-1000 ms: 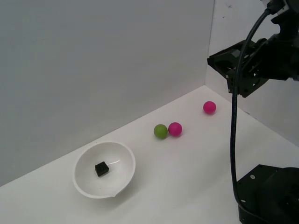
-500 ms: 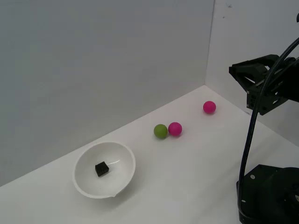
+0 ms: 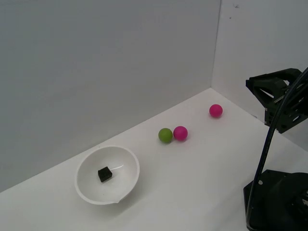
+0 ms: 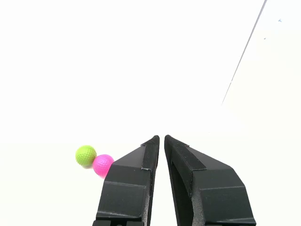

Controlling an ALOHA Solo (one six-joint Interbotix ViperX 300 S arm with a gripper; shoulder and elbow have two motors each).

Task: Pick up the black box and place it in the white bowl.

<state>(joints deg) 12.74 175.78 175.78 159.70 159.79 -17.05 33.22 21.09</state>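
The tiny matte black cube (image 3: 104, 174) sits inside the glossy white round bowl (image 3: 126, 183) on the counter's near left, so placement looks done, while the empty, nearly closed black fingers (image 4: 162, 140) have pulled away rightward.

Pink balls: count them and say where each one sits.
2. One pink ball touches the green ball mid-table; the other pink ball sits alone, nearer the back corner. The arm could be hiding part of the table.
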